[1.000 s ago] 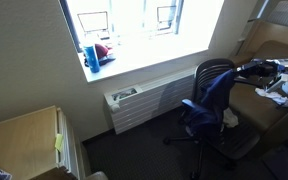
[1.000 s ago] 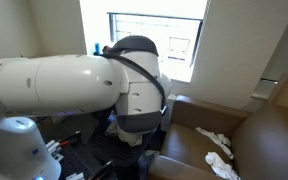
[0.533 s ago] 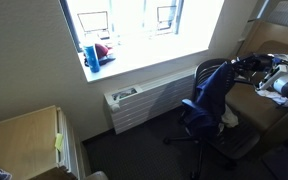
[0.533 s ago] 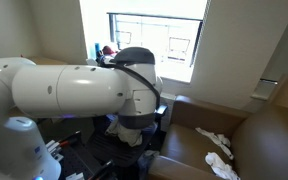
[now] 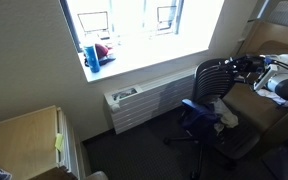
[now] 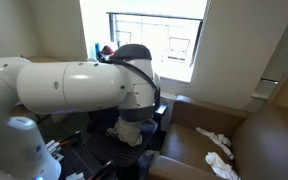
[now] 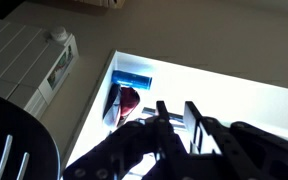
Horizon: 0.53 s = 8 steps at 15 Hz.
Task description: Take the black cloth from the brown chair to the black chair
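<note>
The black cloth [image 5: 199,112] lies bunched on the seat of the black office chair [image 5: 214,78], free of the gripper. It also shows below the arm in an exterior view [image 6: 130,131]. My gripper [image 5: 242,68] hovers just beside the top of the chair's backrest, between it and the brown chair [image 5: 276,108]. In the wrist view the two fingers [image 7: 177,115] stand apart with bright light between them and nothing held. The black chair's slatted back [image 7: 9,145] fills the lower left corner there.
White cloths [image 6: 215,139] lie on the brown chair [image 6: 264,140]. A radiator [image 5: 144,103] runs under the window. A blue bottle [image 7: 134,79] and a red object [image 7: 127,101] sit on the sill. A wooden cabinet [image 5: 24,140] stands at the left.
The black cloth hung from the gripper over the chair's backrest; now it has dropped onto the seat and the backrest is bare. The gripper has let go and shifted slightly.
</note>
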### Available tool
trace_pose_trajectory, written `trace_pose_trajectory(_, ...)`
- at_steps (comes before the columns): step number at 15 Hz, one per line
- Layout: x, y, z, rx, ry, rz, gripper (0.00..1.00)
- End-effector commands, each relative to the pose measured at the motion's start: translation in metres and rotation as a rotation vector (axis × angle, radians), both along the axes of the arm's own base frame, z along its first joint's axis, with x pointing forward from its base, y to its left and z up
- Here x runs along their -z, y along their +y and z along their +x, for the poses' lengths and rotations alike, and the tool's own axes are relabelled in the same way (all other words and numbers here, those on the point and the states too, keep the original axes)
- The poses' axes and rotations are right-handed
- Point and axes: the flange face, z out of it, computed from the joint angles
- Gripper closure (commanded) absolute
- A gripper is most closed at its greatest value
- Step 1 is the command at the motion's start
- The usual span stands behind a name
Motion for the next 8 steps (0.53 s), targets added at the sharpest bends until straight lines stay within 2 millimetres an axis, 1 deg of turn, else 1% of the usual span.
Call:
trace_pose_trajectory(1,-0.0022,0.0056,0.0021,-0.004,-0.012,-0.001,0.53)
trace_pose_trajectory(2,-0.0004,0.0018,-0.0008,-0.004,-0.002,0.0,0.76)
trace_pose_trajectory(3,-0.0006,0.0026,-0.0007,-0.005,-0.003,0.0,0.71)
trace_pose_trajectory(5,-0.0007,0.0035,-0.0004,-0.005,-0.004,0.0,0.56)
trace_pose_trajectory(6,-0.0007,0.0034,-0.0002,-0.005,-0.004,-0.001,0.52)
trace_pose_trajectory(8,-0.0007,0.0034,-0.0001,-0.005,-0.004,-0.001,0.52)
